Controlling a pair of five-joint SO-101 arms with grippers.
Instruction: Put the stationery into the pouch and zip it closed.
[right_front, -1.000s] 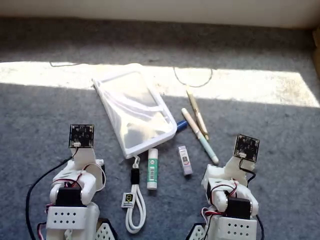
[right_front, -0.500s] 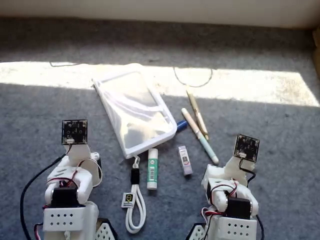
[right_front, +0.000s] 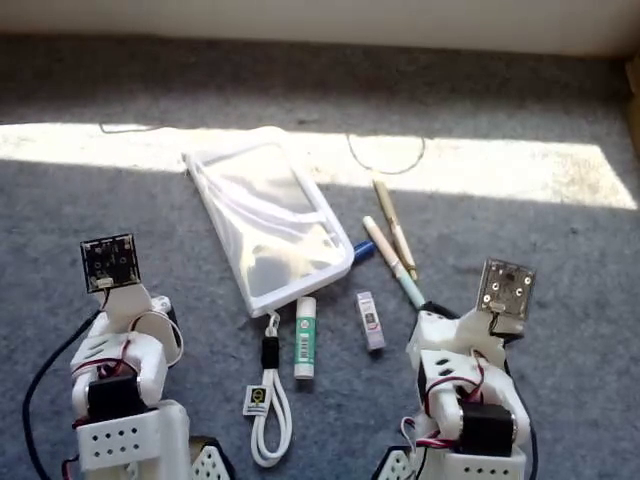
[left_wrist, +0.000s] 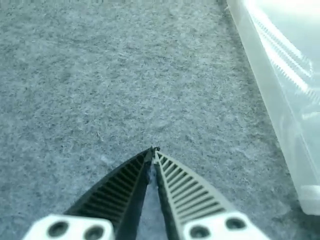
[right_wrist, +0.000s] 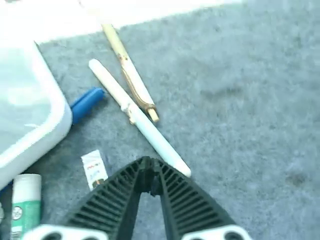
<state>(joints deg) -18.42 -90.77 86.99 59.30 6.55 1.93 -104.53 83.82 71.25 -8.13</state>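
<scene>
A translucent white pouch (right_front: 265, 225) lies on the grey carpet, its zip pull and white strap (right_front: 268, 400) trailing toward the arms. To its right lie a green-and-white glue stick (right_front: 305, 337), a small white eraser (right_front: 370, 320), a white pen (right_front: 395, 262), a gold pen (right_front: 393, 225) and a blue cap (right_front: 363, 250). My left gripper (left_wrist: 154, 150) is shut and empty over bare carpet, the pouch's edge (left_wrist: 285, 85) beside it. My right gripper (right_wrist: 148, 164) is shut and empty, just short of the white pen (right_wrist: 137, 117), with the gold pen (right_wrist: 129, 72) and eraser (right_wrist: 94, 167) close by.
A thin cable (right_front: 385, 160) loops on the carpet beyond the pens. A bright band of sunlight crosses the carpet behind the pouch. Bare carpet lies left of the pouch and right of the pens.
The left arm has swung leftward, away from the pouch. The right arm has leaned forward and slightly right, toward the pens. The stationery and pouch have not moved.
</scene>
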